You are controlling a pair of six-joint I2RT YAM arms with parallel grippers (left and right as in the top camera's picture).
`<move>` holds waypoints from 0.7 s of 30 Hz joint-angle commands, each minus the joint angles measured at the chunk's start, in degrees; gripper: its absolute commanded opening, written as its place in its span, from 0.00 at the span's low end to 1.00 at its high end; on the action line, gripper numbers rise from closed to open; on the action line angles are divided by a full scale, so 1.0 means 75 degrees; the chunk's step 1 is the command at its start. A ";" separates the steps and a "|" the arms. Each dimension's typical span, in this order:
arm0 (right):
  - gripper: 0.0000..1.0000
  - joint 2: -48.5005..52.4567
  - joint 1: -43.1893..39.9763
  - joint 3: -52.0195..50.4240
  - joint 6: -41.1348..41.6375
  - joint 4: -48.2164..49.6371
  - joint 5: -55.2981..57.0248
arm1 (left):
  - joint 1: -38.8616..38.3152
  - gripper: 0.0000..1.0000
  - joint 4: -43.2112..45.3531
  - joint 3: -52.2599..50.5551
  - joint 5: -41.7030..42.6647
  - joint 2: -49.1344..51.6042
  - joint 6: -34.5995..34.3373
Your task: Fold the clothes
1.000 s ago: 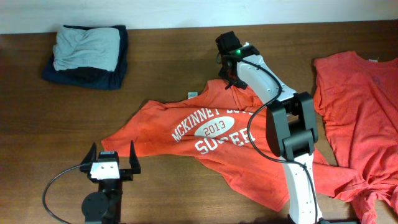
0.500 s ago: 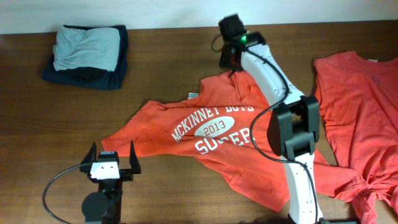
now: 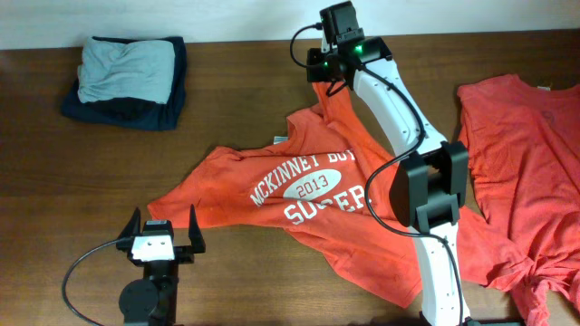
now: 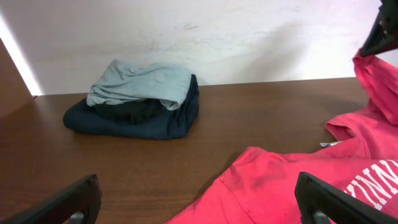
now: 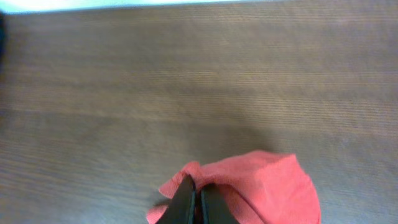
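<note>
The right gripper (image 5: 194, 199) is closed tight, its dark fingers (image 5: 184, 206) pinching a raised fold of the lettered T-shirt (image 3: 299, 195) near the far edge of the table (image 3: 245, 91); the cloth rises in a peak towards it. The left gripper (image 3: 164, 219) stands spread wide and holds nothing, near the shirt's left-hand corner. That shirt lies print-up mid-table; a second T-shirt (image 3: 521, 154) lies at the right, cut off by the frame. A fold of the cloth covers the ends of the lettering. Which part of the shirt is pinched cannot be told. A folded dark-and-grey pile (image 3: 127, 72) sits far left
</note>
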 commanded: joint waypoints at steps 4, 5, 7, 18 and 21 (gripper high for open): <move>0.04 0.0009 0.0356 0.0154 -0.0192 0.0527 -0.0463 | -0.0026 0.99 -0.0009 -0.0035 0.0058 -0.0050 0.0096; 0.04 0.0009 0.0431 0.0154 -0.0195 0.0673 -0.0463 | -0.0026 0.99 -0.0009 -0.0035 0.0058 -0.0050 0.0093; 0.04 0.0009 0.0539 0.0154 -0.0224 0.0866 -0.0469 | -0.0026 0.99 -0.0009 -0.0035 0.0058 -0.0050 0.0093; 0.04 0.0009 0.1425 0.0154 -0.1105 0.2232 -0.0411 | -0.0026 0.99 -0.0009 -0.0035 0.0058 -0.0050 0.0093; 0.04 0.0009 0.1696 0.0154 -0.1515 0.2527 -0.0408 | -0.0026 0.99 -0.0009 -0.0035 0.0058 -0.0050 0.0096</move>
